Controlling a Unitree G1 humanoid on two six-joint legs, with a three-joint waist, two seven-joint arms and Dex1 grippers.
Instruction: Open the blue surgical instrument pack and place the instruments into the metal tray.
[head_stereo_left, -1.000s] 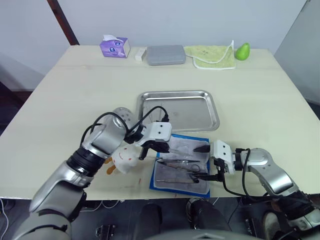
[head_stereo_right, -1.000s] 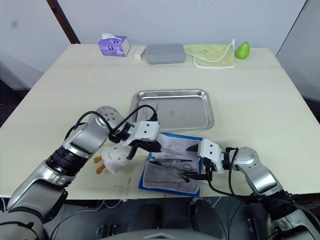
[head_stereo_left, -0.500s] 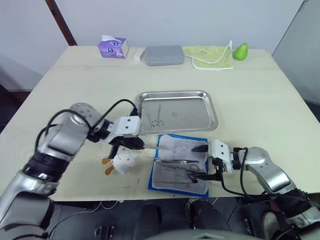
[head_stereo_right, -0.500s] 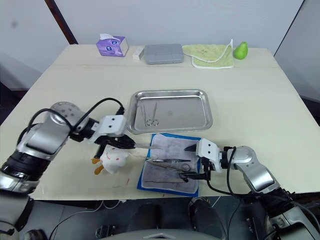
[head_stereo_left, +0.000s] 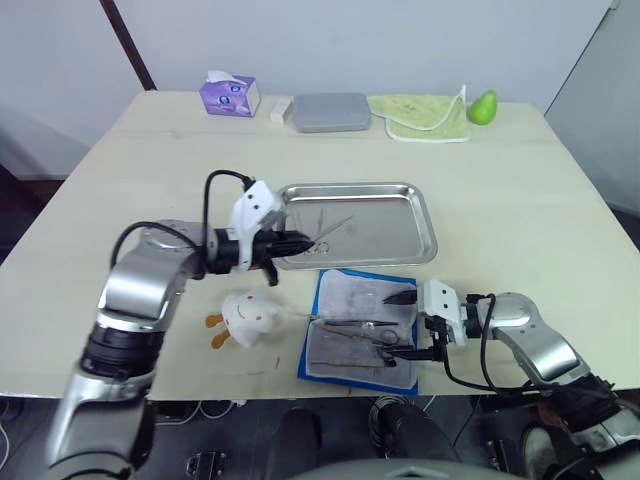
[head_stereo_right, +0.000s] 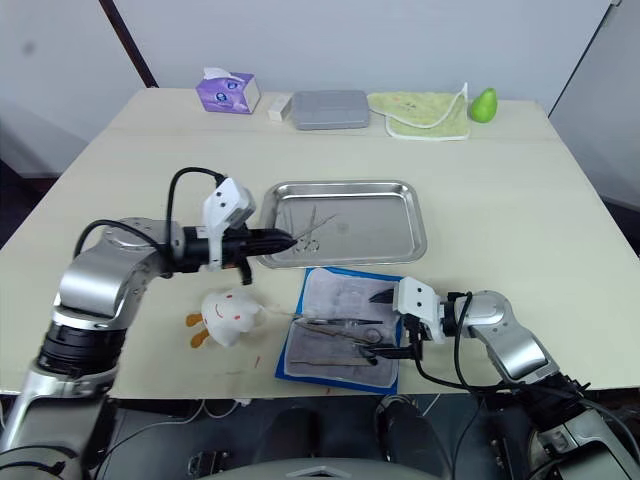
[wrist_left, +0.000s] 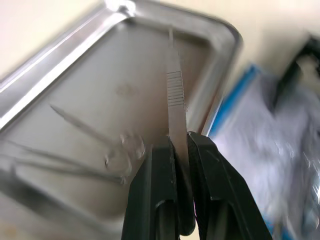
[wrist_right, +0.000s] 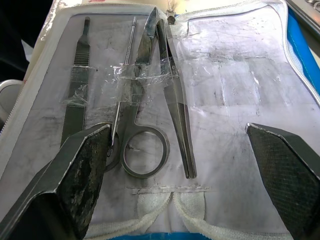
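1. The left end effector (head_stereo_left: 290, 242) is clamped on a slender flat scalpel handle (wrist_left: 175, 95), whose tip reaches ahead of the fingers over the metal tray (head_stereo_left: 420, 200).
2. Just beyond and below that tip, 2 instruments already lie on the tray floor: a ring-handled pair (wrist_left: 122, 147) and a thin pointed tool (wrist_left: 75, 120).
3. The right end effector (head_stereo_left: 405, 322) has its fingers spread wide apart, hovering over the blue surgical instrument pack (head_stereo_left: 330, 290), which lies open on the worktop (head_stereo_left: 150, 170) with its pale lining upward.
4. Between those spread fingers lie ring-handled scissors (wrist_right: 137, 125) and tweezers (wrist_right: 175, 110), side by side under a clear strip.
5. The pack sits just beside the tray's near rim, on the right end effector's side of it.
6. A white plush toy (head_stereo_left: 245, 315) lies just below the left end effector, next to the pack's edge.
7. Well beyond both end effectors, along the far worktop edge, stand a purple tissue box (head_stereo_left: 230, 95), a grey box (head_stereo_left: 330, 110), a green cloth (head_stereo_left: 425, 112) and a green pear (head_stereo_left: 485, 104).
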